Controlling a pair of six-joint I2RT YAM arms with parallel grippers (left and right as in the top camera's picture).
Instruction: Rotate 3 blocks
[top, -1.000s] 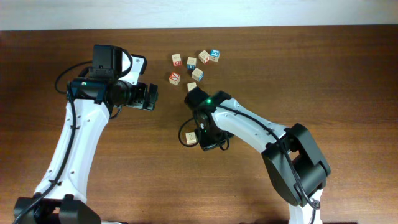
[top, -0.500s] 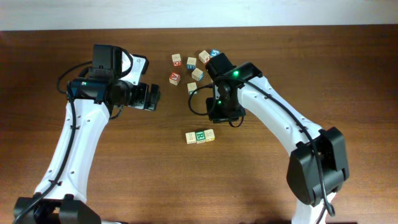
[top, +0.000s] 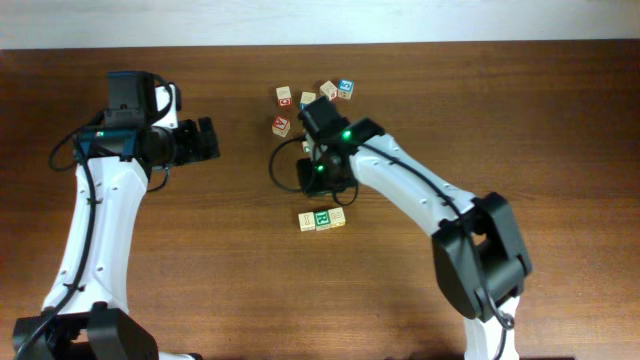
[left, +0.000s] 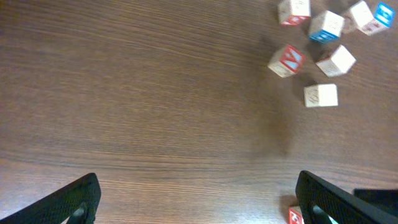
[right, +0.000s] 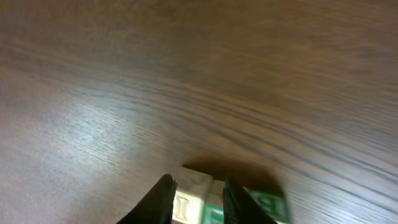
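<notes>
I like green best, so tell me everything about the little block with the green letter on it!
The small pale wooden cube with the green-bordered green letter lies flat on the brown wooden table with its letter face up. The letter is too small to read for sure. It is the middle one in a short row of three. Two pale wooden cubes with yellow markings sit beside it, the left neighbour and the right neighbour, and both seem to touch it. Nothing grips it.

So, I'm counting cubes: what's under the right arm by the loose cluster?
Overhead, the arm covers that spot. The left wrist view shows two pale cubes there, beside the red-marked cube.
</notes>
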